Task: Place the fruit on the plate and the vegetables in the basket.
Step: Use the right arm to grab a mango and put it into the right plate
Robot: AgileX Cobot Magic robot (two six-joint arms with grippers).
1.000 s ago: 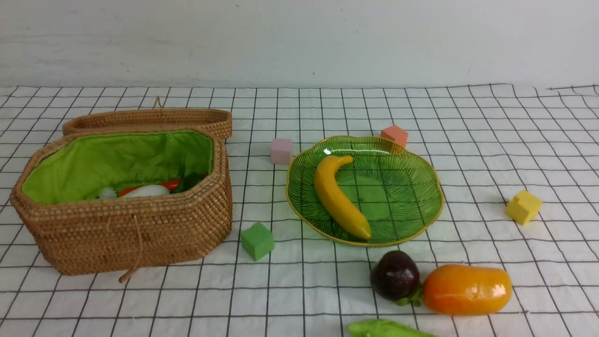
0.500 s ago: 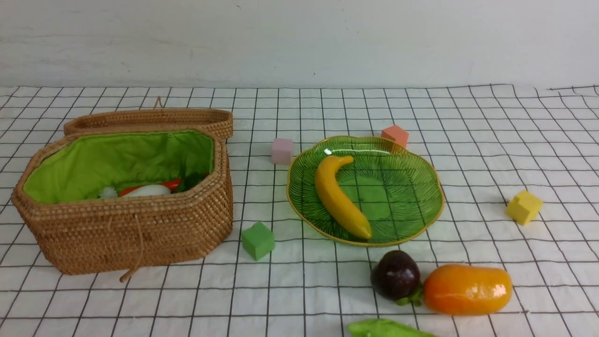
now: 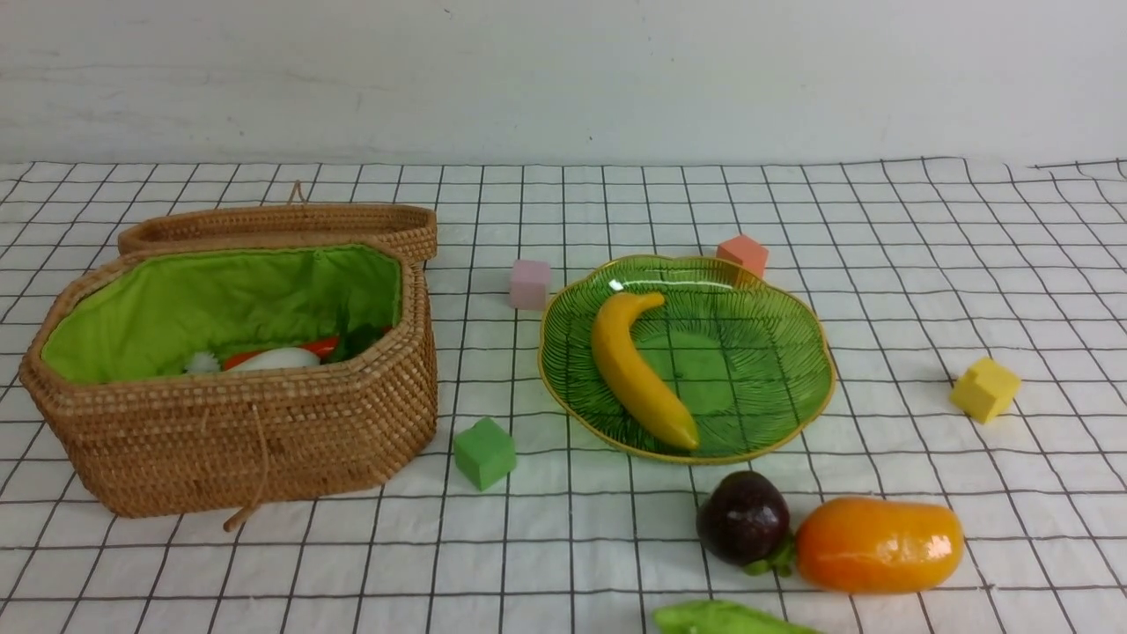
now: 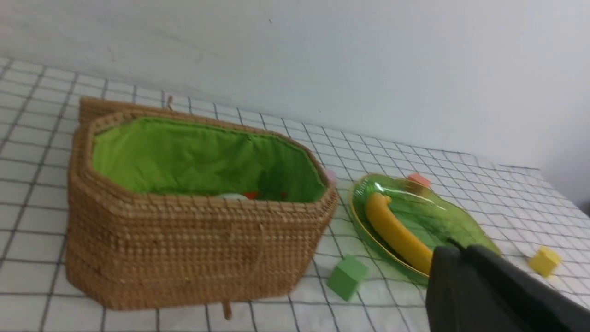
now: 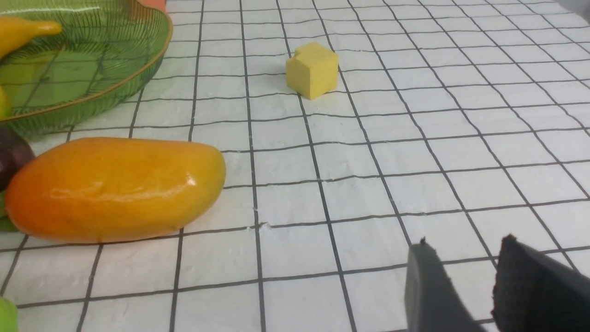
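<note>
Fruit and vegetables, all glossy toys, lie in several places. At far left in the front view, the brown woven wicker basket [image 3: 238, 440] with bright green cloth lining stands with its wicker lid [image 3: 282, 224] open behind it; inside are a white radish [image 3: 280, 358], a red-orange slim vegetable [image 3: 319, 347] and dark green leaves [image 3: 359, 340]. The left gripper [image 4: 461, 251] is shut and holds nothing.

Next come a green foam cube [image 3: 485, 453] and, farther back, a pink foam cube [image 3: 530, 284]. The curved yellow banana [image 3: 641, 370] rests on the left part of the translucent green glass plate [image 3: 766, 379]. Nearer lies a light green vegetable [image 3: 726, 618], partly out of view.

A dark purple round fruit [image 3: 744, 518] sits before the plate; an orange-red foam cube [image 3: 744, 254] is behind. The orange oval mango [image 3: 879, 546] lies just beside the purple fruit, right of it. Farther right is a yellow foam cube [image 3: 985, 389]. The right gripper [image 5: 465, 249] is partly open and empty.
</note>
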